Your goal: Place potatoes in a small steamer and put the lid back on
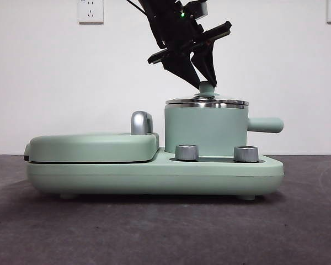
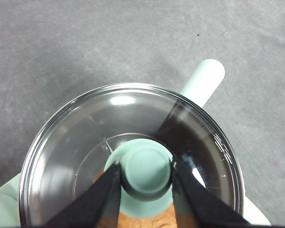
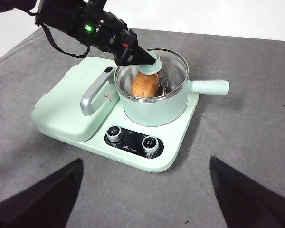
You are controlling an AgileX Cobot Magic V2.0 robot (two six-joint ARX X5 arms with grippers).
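The left gripper (image 1: 201,74) is reaching down over the small steamer (image 1: 205,128), its two jaws sitting on either side of the mint-green knob (image 2: 146,172) of the lid (image 2: 133,142); they are pinching it. The lid is resting flat on the steamer's steel rim. Through the glass, the potato (image 3: 145,84) is lying inside the steamer, directly below the knob. The right gripper (image 3: 145,199) is hanging well away from the steamer, jaws spread wide and holding nothing.
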